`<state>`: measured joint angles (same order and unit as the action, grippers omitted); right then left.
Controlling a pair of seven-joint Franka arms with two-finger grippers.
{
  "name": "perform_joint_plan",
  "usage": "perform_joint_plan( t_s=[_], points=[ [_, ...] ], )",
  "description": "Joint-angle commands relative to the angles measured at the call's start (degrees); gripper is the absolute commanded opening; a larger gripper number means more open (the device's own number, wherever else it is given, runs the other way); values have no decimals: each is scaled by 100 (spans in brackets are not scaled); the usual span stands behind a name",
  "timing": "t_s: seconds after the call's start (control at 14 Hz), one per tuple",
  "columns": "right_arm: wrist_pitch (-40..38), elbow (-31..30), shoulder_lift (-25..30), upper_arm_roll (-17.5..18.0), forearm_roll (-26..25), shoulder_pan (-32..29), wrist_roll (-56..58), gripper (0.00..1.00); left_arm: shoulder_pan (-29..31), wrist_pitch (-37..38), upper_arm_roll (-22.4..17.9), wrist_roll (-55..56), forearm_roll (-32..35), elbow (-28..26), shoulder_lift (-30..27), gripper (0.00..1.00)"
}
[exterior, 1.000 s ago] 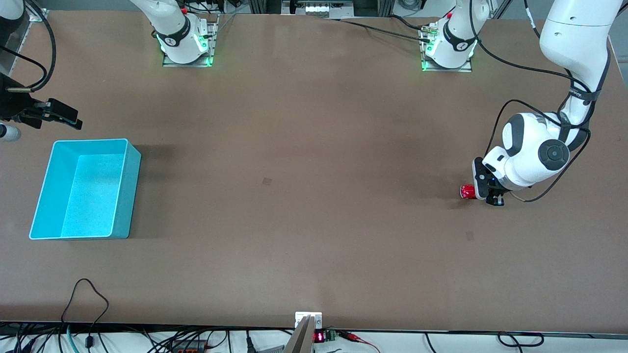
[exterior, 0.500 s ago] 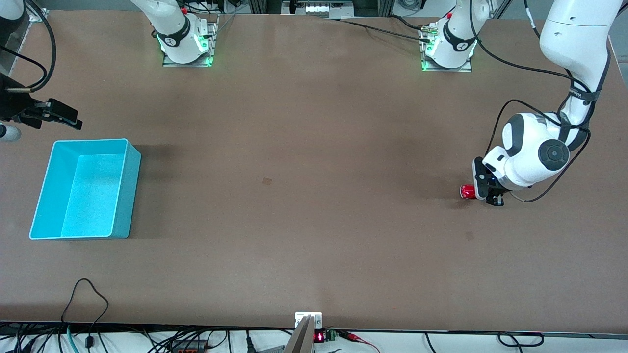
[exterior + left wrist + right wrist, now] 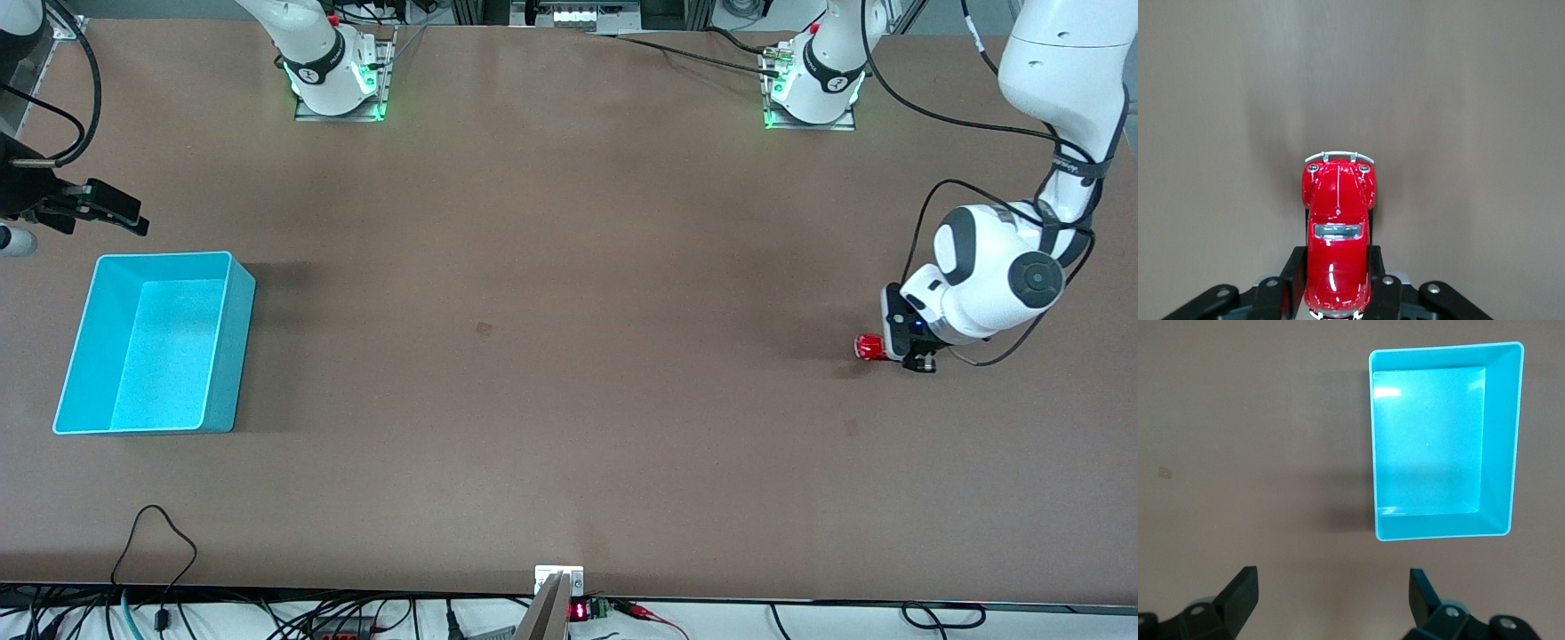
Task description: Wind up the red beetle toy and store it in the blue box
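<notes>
The left gripper [image 3: 893, 348] sits low at the left arm's end of the table [image 3: 551, 373], its fingers [image 3: 1293, 272] pinching the rear sides of the red beetle toy [image 3: 869, 347], whose nose sticks out past them. The right gripper [image 3: 111, 209] waits over the right arm's end, fingers [image 3: 1241, 593] spread wide with nothing between them. The blue box [image 3: 227, 342] rests on the table near it, well apart from the toy.

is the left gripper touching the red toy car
Touching. The left wrist view shows the left gripper with its fingers pressed against both sides of the red toy car.
</notes>
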<state>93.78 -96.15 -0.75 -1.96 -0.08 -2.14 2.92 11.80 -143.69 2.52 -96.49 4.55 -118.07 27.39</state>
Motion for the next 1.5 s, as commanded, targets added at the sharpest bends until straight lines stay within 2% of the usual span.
perform_joint_plan(
  t_s=[0.0, 0.64, 1.0, 1.07, 1.14, 1.21, 1.43],
  points=[
    [9, -9, 58, 29, 17, -23, -55, 100, 427, -1, 29, -361, 90, 240, 301, 23],
    [0, 0, 58, 29, 8, -23, -55, 100, 946, -36, 21, -888, 81, 477, 433, 24],
    [0, 0, 67, 29, 17, -14, -55, 100, 1008, -36, 21, -941, 81, 504, 469, 25],
    [0, 0, 67, 29, 17, -14, -55, 100, 1008, -36, 21, -941, 81, 530, 460, 35],
    [0, 0, 67, 29, 8, -14, -55, 100, 1008, -28, 29, -941, 81, 565, 460, 77],
    [0, 0, 67, 29, 17, -14, -55, 100, 1008, -10, 29, -950, 81, 574, 451, 100],
    [0, 0, 67, 29, 8, -23, -55, 100, 999, 104, 56, -871, 81, 583, 259, 100]
  ],
)
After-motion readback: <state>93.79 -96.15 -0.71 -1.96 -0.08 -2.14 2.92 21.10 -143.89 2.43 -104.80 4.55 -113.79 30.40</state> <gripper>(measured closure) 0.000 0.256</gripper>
